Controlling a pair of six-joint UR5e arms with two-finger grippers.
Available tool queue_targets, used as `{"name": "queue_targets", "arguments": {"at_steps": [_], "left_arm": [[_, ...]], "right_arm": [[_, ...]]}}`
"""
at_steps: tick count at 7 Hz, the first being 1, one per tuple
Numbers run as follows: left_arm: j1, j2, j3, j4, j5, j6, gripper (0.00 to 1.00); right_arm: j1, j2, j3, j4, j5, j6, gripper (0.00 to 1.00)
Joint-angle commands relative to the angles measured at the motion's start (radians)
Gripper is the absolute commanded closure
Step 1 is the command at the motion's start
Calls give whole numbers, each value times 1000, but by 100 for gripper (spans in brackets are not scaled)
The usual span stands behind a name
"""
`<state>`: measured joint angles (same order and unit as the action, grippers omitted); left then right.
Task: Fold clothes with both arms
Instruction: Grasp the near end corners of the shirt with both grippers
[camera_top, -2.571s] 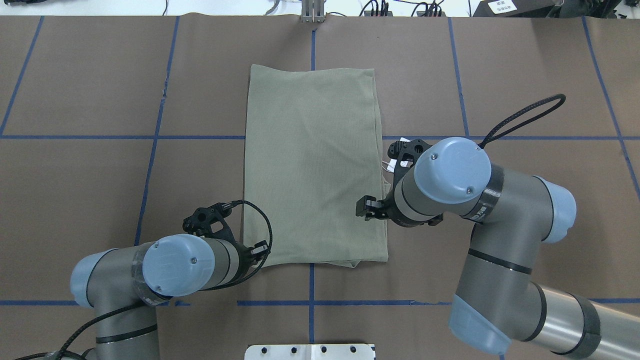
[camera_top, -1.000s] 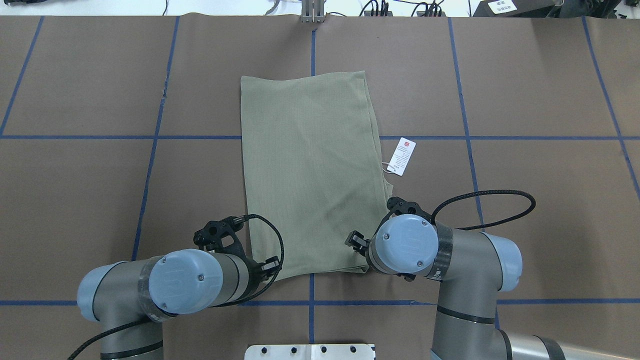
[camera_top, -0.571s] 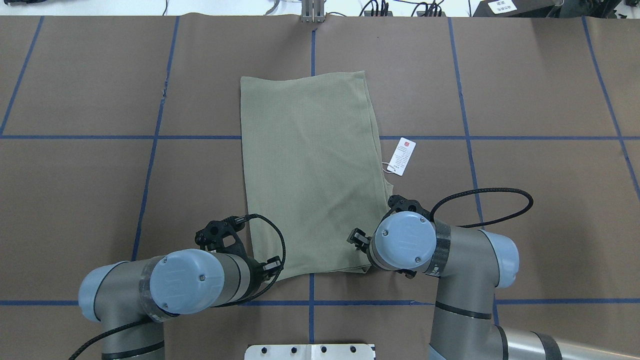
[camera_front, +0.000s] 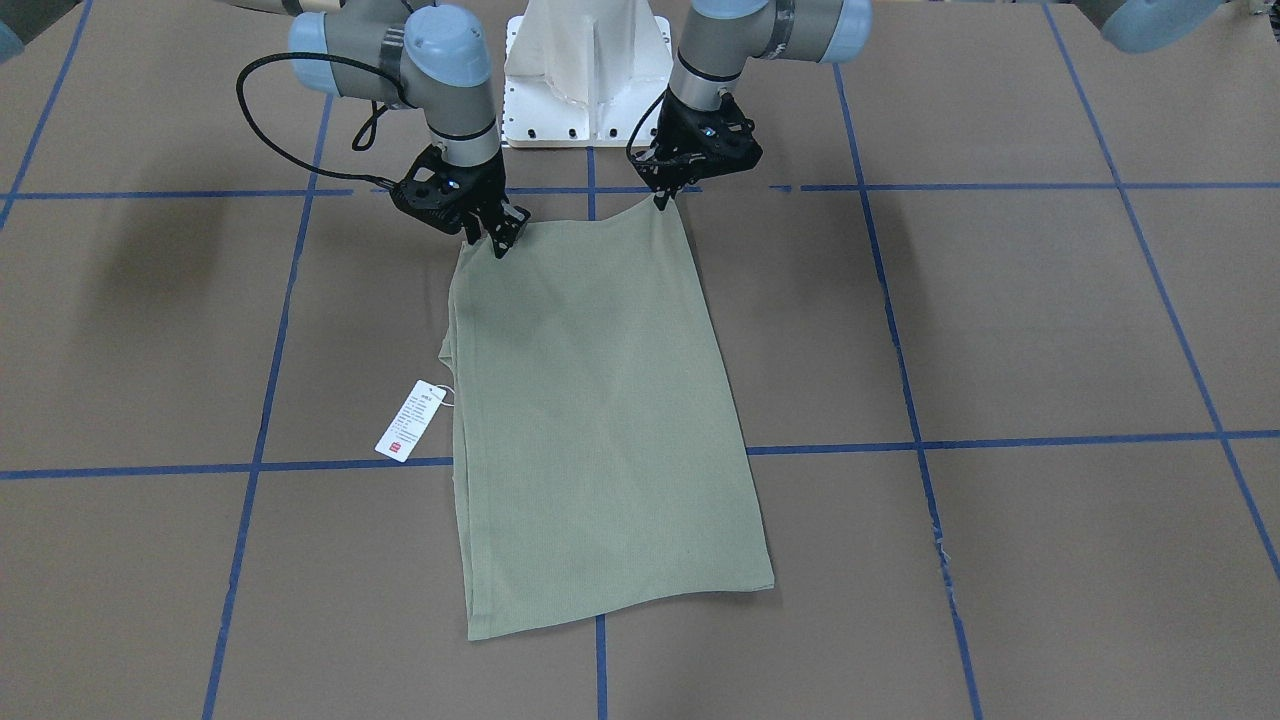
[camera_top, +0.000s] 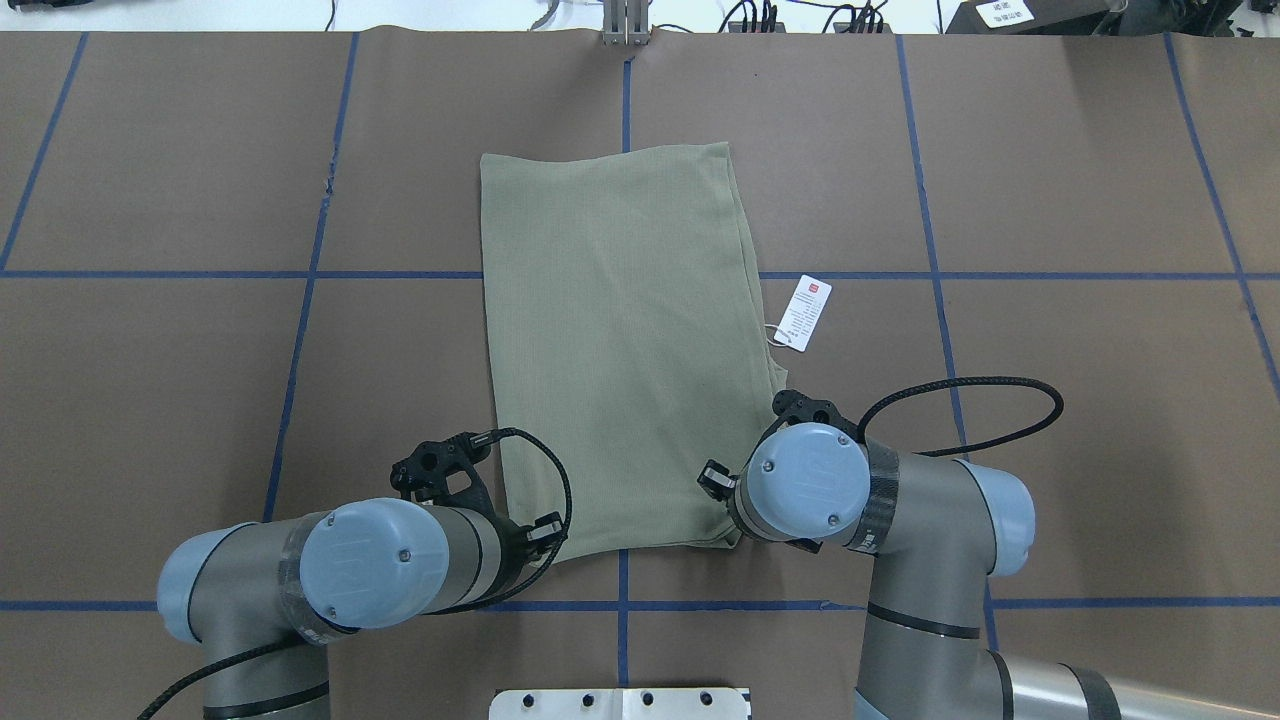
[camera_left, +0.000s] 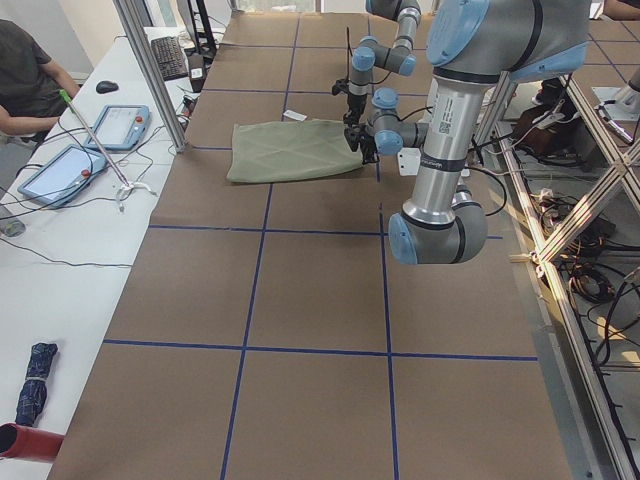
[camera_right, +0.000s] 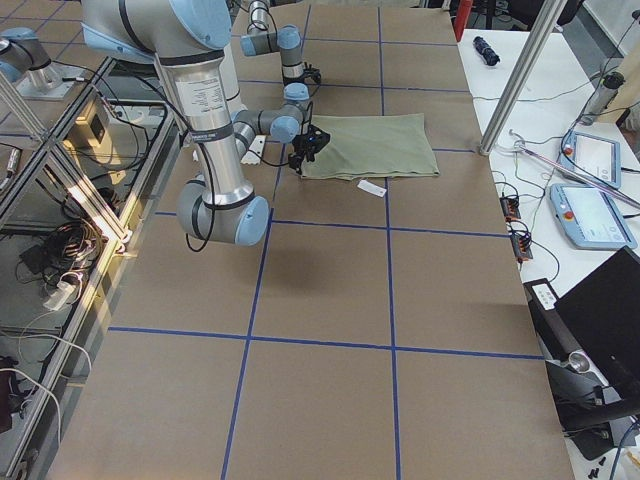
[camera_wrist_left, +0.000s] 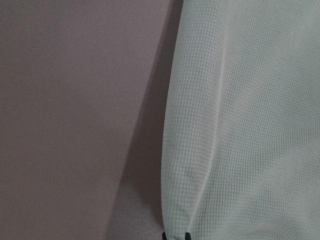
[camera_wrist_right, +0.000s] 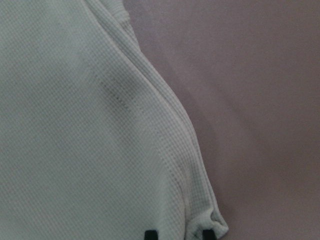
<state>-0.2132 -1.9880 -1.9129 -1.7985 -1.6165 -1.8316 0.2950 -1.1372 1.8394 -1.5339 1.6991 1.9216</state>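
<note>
- The green shirt (camera_top: 620, 340) lies flat on the desk (camera_top: 1050, 180) as a long folded rectangle. It runs straight away from both tools toward the far side, its near short edge spanning the gap between them.
- The left tool (camera_front: 662, 197) is down at the shirt's near corner on its own side. In the left wrist view its two black fingertips (camera_wrist_left: 165, 236) sit close together with a fold of the knit pinched between them.
- The right tool (camera_front: 497, 237) is down at the other near corner. In the right wrist view its fingertips (camera_wrist_right: 150, 234) stand a little wider, closing on a thick bunch of layered fabric, and the corner pokes out past one tip.
- A white tag (camera_top: 805, 313) with a red mark lies on the desk beyond the right tool, just beside the shirt's long edge on that side, joined to it by a thin string.
- The desk is covered in brown paper crossed by blue tape lines (camera_top: 300, 330). A white base plate (camera_top: 620, 703) sits at the near edge, behind and between the two tools.
- Past the shirt's far end stands a white side desk (camera_left: 60, 260) with two tablets (camera_left: 62, 172), a keyboard (camera_left: 174, 57) and a mouse (camera_left: 108, 87). A person (camera_left: 25, 85) sits at it, and cables trail across it.
</note>
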Motion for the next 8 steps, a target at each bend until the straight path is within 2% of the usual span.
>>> {"name": "queue_targets", "arguments": {"at_steps": [1, 3, 4, 5, 6, 8], "left_arm": [[0, 0, 0, 1, 1, 0, 100], [0, -2, 0, 1, 0, 0, 100], [0, 5, -11, 1, 3, 0, 100], [12, 12, -40, 4, 3, 2, 100], [43, 23, -98, 22, 4, 17, 100], [98, 41, -265, 208, 6, 29, 100]], "right_arm": [[0, 4, 1, 0, 1, -6, 100], [7, 7, 20, 40, -1, 17, 100], [9, 2, 40, 43, 2, 98, 100], [10, -10, 93, 43, 13, 99, 100], [10, -13, 136, 34, 19, 100, 100], [-8, -51, 231, 28, 118, 102, 100]]}}
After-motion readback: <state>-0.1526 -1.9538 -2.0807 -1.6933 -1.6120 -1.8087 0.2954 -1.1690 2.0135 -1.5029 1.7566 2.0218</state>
